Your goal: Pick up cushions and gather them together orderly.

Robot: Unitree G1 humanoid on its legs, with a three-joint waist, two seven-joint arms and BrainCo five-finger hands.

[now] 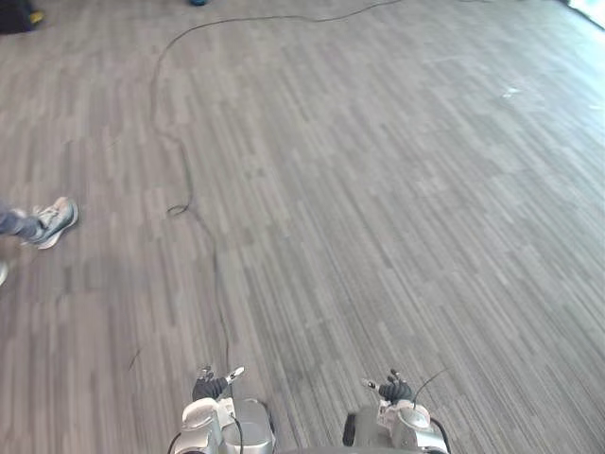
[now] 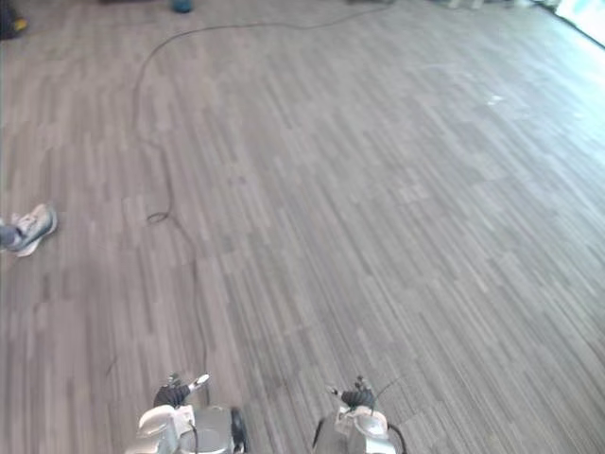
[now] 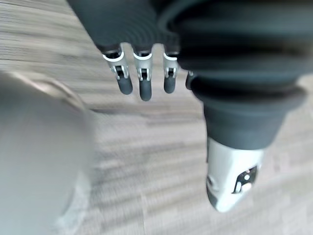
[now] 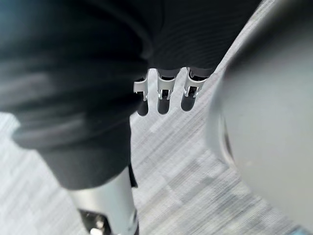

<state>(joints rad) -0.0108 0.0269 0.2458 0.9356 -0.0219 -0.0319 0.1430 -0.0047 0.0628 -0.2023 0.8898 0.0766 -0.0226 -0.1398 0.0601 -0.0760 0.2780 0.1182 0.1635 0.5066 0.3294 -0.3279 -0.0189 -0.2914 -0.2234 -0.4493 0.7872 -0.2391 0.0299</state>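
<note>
My left hand (image 3: 140,81) hangs over the grey striped carpet floor (image 1: 378,189), its fingers straight and relaxed with nothing in them; its thumb (image 3: 230,183) stands apart. My right hand (image 4: 164,98) hangs the same way above the carpet, fingers straight and holding nothing. Both arms show low at the near edge of the eye views.
A person's grey shoe (image 1: 52,222) is on the floor at the left. At the far left corner sits a dark object (image 1: 14,17), and a small blue thing (image 2: 181,6) lies at the far edge. Open carpet stretches ahead and to the right.
</note>
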